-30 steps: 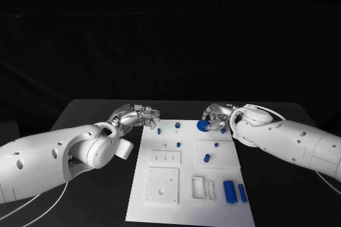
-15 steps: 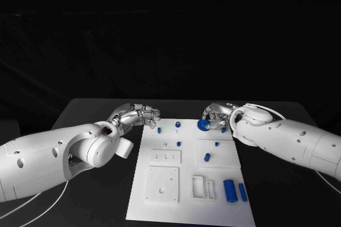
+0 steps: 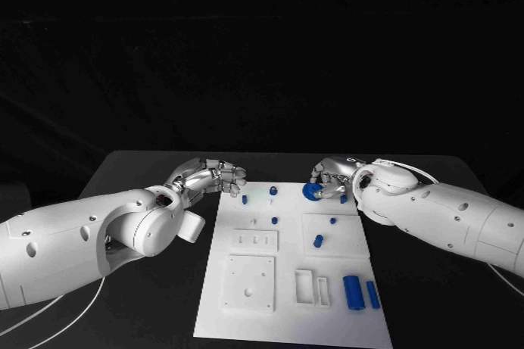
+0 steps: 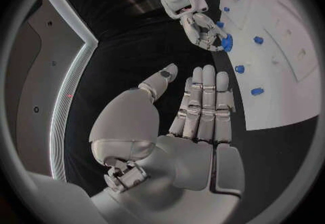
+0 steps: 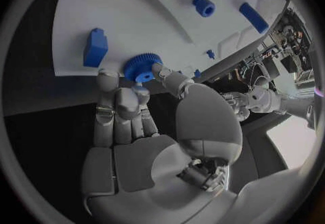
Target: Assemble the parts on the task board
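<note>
The white task board (image 3: 291, 288) lies lengthwise in the middle of the black table. At its far right corner, my right hand (image 3: 335, 173) pinches a blue gear (image 3: 313, 191) between thumb and fingers. In the right wrist view the gear (image 5: 141, 66) sits at the board's edge (image 5: 135, 7), and a blue block (image 5: 96, 48) stands close beside it. My left hand (image 3: 214, 176) hovers off the board's far left corner, empty, with straight fingers (image 4: 203, 104) and the thumb apart. Small blue pegs (image 3: 274, 220) stand in the far half of the board.
Two blue cylinders (image 3: 353, 291) lie side by side at the board's near right, next to white slotted frames (image 3: 304, 287). A square white plate (image 3: 250, 284) sits near left. Bare black table flanks the board on both sides.
</note>
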Controlling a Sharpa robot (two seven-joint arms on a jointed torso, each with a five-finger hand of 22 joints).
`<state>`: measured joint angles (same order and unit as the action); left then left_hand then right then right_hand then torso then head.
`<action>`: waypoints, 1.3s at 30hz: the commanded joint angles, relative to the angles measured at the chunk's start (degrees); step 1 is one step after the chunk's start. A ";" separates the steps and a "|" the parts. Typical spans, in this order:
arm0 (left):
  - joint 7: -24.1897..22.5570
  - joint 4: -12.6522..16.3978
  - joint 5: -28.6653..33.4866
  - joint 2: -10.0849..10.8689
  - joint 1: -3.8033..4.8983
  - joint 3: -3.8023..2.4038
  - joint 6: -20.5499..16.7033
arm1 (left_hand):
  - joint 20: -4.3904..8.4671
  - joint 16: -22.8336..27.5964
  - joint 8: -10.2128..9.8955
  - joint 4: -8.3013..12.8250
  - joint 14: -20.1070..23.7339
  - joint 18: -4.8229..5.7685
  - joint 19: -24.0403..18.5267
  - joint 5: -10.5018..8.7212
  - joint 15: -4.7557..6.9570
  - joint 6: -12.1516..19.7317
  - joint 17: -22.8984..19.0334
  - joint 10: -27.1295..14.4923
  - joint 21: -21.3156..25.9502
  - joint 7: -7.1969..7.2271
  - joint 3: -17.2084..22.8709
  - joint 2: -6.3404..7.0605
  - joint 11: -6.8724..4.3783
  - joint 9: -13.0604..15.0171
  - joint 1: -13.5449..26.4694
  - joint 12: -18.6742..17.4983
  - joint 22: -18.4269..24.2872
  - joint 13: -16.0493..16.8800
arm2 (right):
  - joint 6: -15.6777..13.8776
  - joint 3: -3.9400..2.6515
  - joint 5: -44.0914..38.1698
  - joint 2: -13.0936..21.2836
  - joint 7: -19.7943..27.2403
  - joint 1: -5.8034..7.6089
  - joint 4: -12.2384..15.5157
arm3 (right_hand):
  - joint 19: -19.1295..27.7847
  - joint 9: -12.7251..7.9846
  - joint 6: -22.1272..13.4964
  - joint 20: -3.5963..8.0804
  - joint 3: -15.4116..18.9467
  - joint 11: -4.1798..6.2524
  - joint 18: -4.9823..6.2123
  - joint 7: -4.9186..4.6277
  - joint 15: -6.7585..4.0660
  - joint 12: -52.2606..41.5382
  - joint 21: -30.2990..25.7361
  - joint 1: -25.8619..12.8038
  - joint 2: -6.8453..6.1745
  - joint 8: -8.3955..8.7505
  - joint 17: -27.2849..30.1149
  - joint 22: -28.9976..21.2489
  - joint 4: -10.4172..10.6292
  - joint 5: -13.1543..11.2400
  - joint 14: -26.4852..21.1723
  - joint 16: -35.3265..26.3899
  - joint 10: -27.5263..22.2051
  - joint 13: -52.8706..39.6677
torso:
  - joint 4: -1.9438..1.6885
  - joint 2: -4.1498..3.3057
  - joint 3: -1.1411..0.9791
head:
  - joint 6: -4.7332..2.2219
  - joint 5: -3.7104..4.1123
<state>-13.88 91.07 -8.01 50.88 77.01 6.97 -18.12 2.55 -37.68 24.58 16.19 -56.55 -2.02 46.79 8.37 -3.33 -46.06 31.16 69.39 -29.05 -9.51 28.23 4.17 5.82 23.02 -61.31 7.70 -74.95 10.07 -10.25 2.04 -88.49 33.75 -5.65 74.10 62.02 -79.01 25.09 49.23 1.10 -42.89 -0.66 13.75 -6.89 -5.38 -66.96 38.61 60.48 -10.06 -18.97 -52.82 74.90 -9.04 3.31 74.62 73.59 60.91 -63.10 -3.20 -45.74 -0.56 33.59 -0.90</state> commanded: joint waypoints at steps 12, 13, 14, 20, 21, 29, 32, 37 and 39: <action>-0.33 -0.07 0.01 -0.09 0.06 -0.03 0.70 | 0.00 -0.40 -0.23 0.08 0.36 -0.91 -0.55 0.04 0.15 -0.11 -0.07 0.58 -0.36 -0.08 0.31 -0.03 -0.03 0.12 -0.19 -0.32 -1.13 0.13 | -2.46 0.46 -7.90 0.33 -1.98 -0.56 1.56 | 0.03 0.70 7.14 0.19 -1.38 0.69 1.25 0.58 -0.74 -0.22 0.67 0.02 0.02 -0.88 -0.34 1.20 1.34 -0.48 -0.06 -0.17 0.30 0.01 | -0.04 0.00 0.04 | -0.01 -0.04; -0.33 -0.07 0.01 -0.09 0.06 -0.03 0.70 | 0.00 -0.40 -0.23 0.08 0.36 -0.91 -0.55 0.04 0.15 -0.11 -0.07 0.58 -0.36 -0.08 0.31 -0.03 -0.03 0.12 -0.19 -0.33 -1.13 0.13 | -2.57 0.46 -8.05 0.35 -2.03 -0.56 1.63 | 0.03 0.70 7.14 0.19 -1.38 0.69 1.25 0.59 -0.74 -0.22 0.68 0.03 0.02 -0.88 -0.34 1.20 1.34 -0.48 -0.06 -0.17 0.30 0.01 | -0.04 0.00 0.04 | -0.01 -0.04; -0.32 -0.07 0.01 -0.06 0.06 -0.03 0.71 | 0.00 -0.41 -0.23 0.09 0.36 -0.91 -0.55 0.06 0.15 -0.12 -0.08 0.58 -0.37 -0.07 0.33 -0.04 -0.03 0.13 -0.23 -0.33 -1.13 0.14 | -2.92 0.46 -8.24 0.46 -2.12 -0.56 1.88 | -0.01 0.87 7.58 0.21 -1.70 0.82 1.25 0.73 -0.82 -0.32 0.74 0.32 -0.03 -1.13 -0.39 1.20 1.28 -0.49 -0.03 -0.14 0.50 -0.02 | -0.04 0.00 0.04 | -0.02 -0.04; -0.39 -0.11 -0.03 -0.01 0.06 -0.03 0.61 | 0.00 -0.42 -0.25 0.11 0.36 -0.91 -0.56 0.09 0.15 -0.13 -0.08 0.59 -0.38 -0.07 0.34 -0.03 -0.03 0.16 -0.28 -0.35 -1.13 0.17 | -5.92 0.45 -10.20 1.34 -3.51 -0.53 4.07 | -0.21 1.18 7.85 0.19 -1.99 0.99 1.25 0.89 -1.01 -0.42 0.99 0.13 -1.07 -1.29 -0.54 1.20 1.73 -0.51 0.05 -0.05 0.88 -0.03 | 0.05 0.00 0.02 | -0.06 -0.13; -0.38 -0.12 -0.06 -0.01 0.06 -0.03 0.60 | 0.00 -0.42 -0.25 0.11 0.36 -0.91 -0.56 0.09 0.15 -0.13 -0.08 0.59 -0.38 -0.07 0.34 -0.04 -0.03 0.16 -0.29 -0.35 -1.13 0.17 | -6.36 0.45 -10.64 1.51 -3.77 -0.49 4.57 | -0.24 1.22 7.89 0.20 -2.04 1.01 1.25 0.91 -1.03 -0.42 1.01 0.15 -1.17 -1.31 -0.56 1.19 1.80 -0.51 0.06 -0.04 0.92 -0.03 | 0.02 0.00 0.01 | -0.08 -0.11; -0.46 -0.11 -0.06 0.00 0.06 -0.03 0.55 | -0.01 -0.43 -0.26 0.10 0.36 -0.90 -0.56 0.11 0.15 -0.13 -0.08 0.60 -0.39 -0.08 0.35 -0.03 -0.03 0.18 -0.30 -0.36 -1.13 0.20 | -9.63 0.43 -14.06 2.46 -5.87 0.30 8.61 | -0.51 1.57 8.21 0.30 -2.66 1.18 1.25 1.09 -1.19 -0.44 1.23 0.43 -2.20 -1.49 -0.73 1.14 2.45 -0.52 0.15 0.08 1.30 -0.02 | 0.03 0.03 0.01 | -0.25 -0.12; -0.50 -0.12 -0.06 -0.01 0.06 -0.03 0.50 | -0.01 -0.43 -0.27 0.10 0.36 -0.90 -0.57 0.11 0.15 -0.14 -0.09 0.61 -0.40 -0.08 0.35 -0.03 -0.03 0.19 -0.31 -0.37 -1.13 0.21 | -10.60 0.43 -14.94 2.62 -6.45 0.50 10.11 | -0.63 1.74 8.31 0.32 -3.05 1.23 1.25 1.14 -1.24 -0.41 1.30 0.45 -3.08 -1.53 -0.80 1.10 3.11 -0.52 0.18 0.11 1.49 -0.01 | 0.03 0.07 0.02 | -0.32 -0.14; -0.52 -0.08 -0.06 -0.02 0.06 -0.03 0.44 | -0.02 -0.43 -0.28 0.10 0.36 -0.90 -0.57 0.12 0.15 -0.14 -0.09 0.62 -0.40 -0.08 0.35 -0.03 -0.03 0.21 -0.31 -0.38 -1.13 0.22 | -10.89 0.43 -15.92 1.93 -6.67 0.58 12.07 | -0.73 1.91 8.42 0.38 -3.37 1.29 1.25 1.20 -1.30 -0.38 1.37 0.66 -3.76 -1.56 -0.88 1.08 3.62 -0.52 0.21 0.13 1.64 0.00 | 0.04 0.06 0.02 | -0.46 -0.26; -0.52 0.00 -0.06 0.01 0.06 -0.03 0.41 | -0.02 -0.44 -0.29 0.09 0.36 -0.89 -0.57 0.13 0.15 -0.14 -0.09 0.62 -0.41 -0.08 0.35 -0.03 -0.03 0.22 -0.31 -0.39 -1.13 0.23 | -10.64 0.44 -16.22 1.06 -6.71 0.58 12.50 | -0.75 1.94 8.42 0.39 -3.43 1.30 1.25 1.20 -1.31 -0.37 1.38 0.70 -3.87 -1.56 -0.89 1.08 3.71 -0.52 0.21 0.14 1.67 0.00 | 0.04 0.03 0.01 | -0.56 -0.35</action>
<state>-13.85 90.91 -8.03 50.91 77.01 6.97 -18.14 2.55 -37.90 24.58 16.18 -56.55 -2.34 46.79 8.37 -3.33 -46.06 31.15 69.60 -29.27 -9.51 28.23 4.17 5.61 23.18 -61.31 7.70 -74.92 10.23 -19.56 2.47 -102.19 35.26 -11.38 74.67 74.06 -79.45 26.97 50.15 1.52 -46.34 0.52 14.05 -5.97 -6.15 -67.19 39.65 61.09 -13.30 -20.14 -53.64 74.93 -5.59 2.86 74.82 73.64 62.17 -63.10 -3.16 -45.68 -0.54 33.13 -1.15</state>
